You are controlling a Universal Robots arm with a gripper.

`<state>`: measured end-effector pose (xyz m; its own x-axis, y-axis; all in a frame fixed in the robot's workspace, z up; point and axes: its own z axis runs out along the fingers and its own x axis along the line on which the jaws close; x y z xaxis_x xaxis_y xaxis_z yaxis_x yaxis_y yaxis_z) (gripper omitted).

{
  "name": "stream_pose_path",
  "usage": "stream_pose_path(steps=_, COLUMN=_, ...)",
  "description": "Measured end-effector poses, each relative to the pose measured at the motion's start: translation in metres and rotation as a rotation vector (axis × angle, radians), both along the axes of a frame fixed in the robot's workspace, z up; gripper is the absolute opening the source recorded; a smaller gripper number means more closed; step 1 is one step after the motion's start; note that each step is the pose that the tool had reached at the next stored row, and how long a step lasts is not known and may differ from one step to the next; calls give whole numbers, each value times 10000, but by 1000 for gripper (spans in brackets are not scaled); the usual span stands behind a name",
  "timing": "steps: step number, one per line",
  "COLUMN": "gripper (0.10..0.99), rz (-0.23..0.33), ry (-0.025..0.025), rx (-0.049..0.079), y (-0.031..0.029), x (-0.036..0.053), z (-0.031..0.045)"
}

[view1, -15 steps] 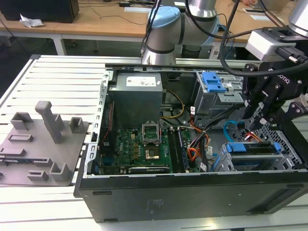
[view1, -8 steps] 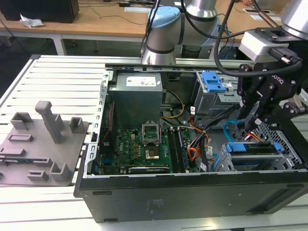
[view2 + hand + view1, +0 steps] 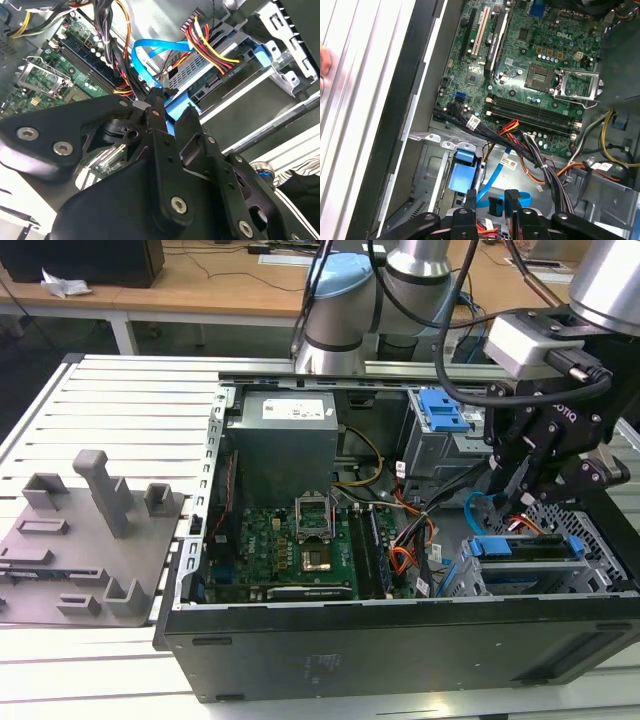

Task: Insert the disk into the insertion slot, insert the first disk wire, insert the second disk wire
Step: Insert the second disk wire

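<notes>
In the exterior view, the disk [image 3: 525,548] sits in the insertion slot [image 3: 598,545], near and at the exterior view's right, with the gripper [image 3: 512,504] just above. In the second wrist view, its fingers [image 3: 156,112] stand parted and released, tips beside the second disk wire [image 3: 142,60] and its black connector [image 3: 169,92]. In the first wrist view, that connector lies between the fingers. Whether it is seated, I cannot tell.

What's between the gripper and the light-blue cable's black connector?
Nothing visible. In the first wrist view the black connector of the light-blue cable sits right at the gripper; in the second wrist view the red-yellow wires lie off to one side.
</notes>
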<state>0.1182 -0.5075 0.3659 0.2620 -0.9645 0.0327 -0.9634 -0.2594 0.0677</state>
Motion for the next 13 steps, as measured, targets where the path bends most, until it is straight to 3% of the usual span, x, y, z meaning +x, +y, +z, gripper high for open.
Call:
stream_pose_path(steps=2, gripper=361, rz=44, ry=0, rx=-116, y=34, x=-5, z=-46)
stream_pose_path(steps=7, gripper=361, rz=56, ry=0, rx=-132, y=40, x=-6, z=-67)
stream_pose_path(steps=10, gripper=165, rz=56, ry=0, rx=-137, y=40, x=-6, z=-67)
stream_pose_path(steps=13, gripper=165, rz=56, ry=1, rx=-144, y=40, x=-6, z=-67)
